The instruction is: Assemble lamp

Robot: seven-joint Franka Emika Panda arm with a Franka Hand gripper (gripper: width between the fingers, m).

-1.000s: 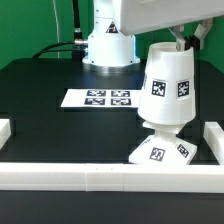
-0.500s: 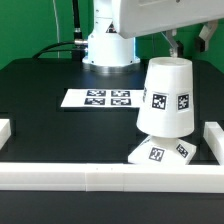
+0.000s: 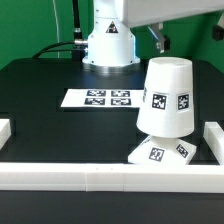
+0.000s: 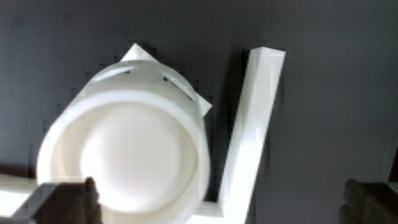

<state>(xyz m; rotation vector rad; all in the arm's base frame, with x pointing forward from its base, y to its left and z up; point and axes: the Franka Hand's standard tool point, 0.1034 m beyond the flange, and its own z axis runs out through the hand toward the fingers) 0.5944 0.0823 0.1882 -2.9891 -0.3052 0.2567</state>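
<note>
Progress: shade [image 3: 165, 95] sits on the base [image 3: 158, 152]; bulb hidden, presumably beneath; the lamp looks all but finished.
Place: exterior view's right, tucked in the border rails' [image 3: 110, 175] corner, apart from the marker board [image 3: 97, 98].
Axis: upright, narrow end topmost.
Gripper [image 3: 158, 38]: above, fingers spread, holding nothing.

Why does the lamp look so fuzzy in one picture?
In the wrist view the shade is very close, so it looks blurry and washed-out white, with soft edges. In the exterior view the shade is sharp, and its tags show clearly.
</note>
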